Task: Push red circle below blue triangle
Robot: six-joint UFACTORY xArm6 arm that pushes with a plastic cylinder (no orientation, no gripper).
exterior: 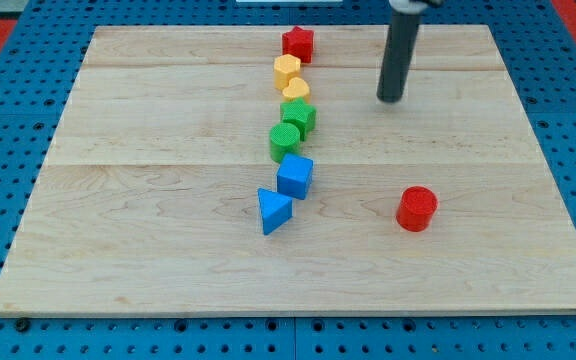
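Rod upright at the view's top right, my tip (391, 99) touching no block.

The end effector is a plain dark rod holding nothing. The glossy red circle (417, 208) sits on the pale wooden surface (148, 230), well below my tip and right of the blue triangle (274, 210), which ends a column of blocks.

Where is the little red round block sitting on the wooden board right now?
The red circle block sits alone toward the view's lower right of the wooden board, well right of the blue triangle block and below my tip.
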